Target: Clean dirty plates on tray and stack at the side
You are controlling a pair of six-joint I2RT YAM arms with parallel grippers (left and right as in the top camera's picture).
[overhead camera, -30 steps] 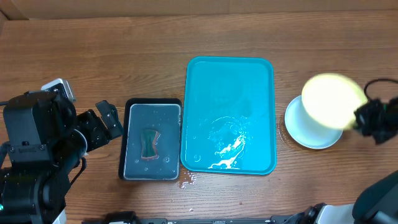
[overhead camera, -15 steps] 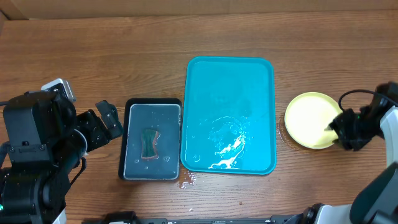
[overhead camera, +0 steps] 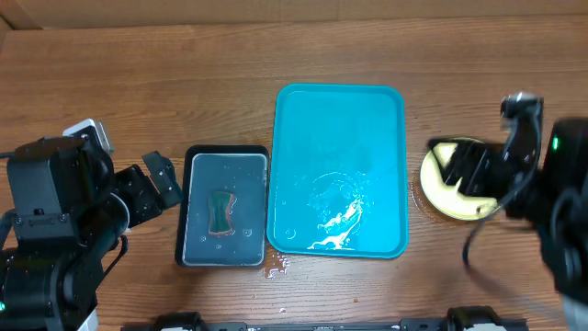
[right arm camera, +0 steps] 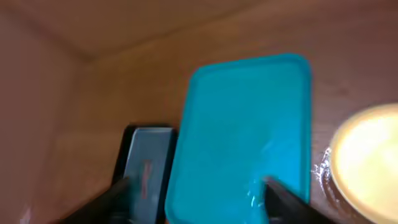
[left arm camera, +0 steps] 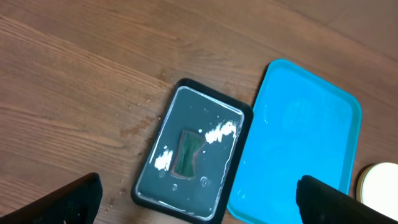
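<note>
Presently on the desk, listed left to right.

1. Left claw: parked just off the left edge of the black tray, not touching it. Fingers spread wide, nothing between them.

2. Black tray: small, rectangular, with a film of water. A green sponge lies flat near its middle, clear of all four walls.

3. Turquoise tray: large, with rounded corners and a raised rim, long sides running away from the arms. Its left edge runs just beside the black tray's right edge; whether they touch cannot be told. Water streaks glint toward its near end. Droplets sit on the wood at its near left corner.

4. Plates: stacked on the bare desk right of the turquoise tray, with a narrow strip of wood between rim and rim. A yellow-green plate is on top, and a paler edge shows under its left side. The count cannot be told, as the right arm covers much of the stack.

5. Right claw: above the plates, fingers parted and gripping nothing; its own camera shows them blurred.

6. Open room: a broad band of bare wood runs along the far side of both trays, with a narrower band along the near side.
</note>
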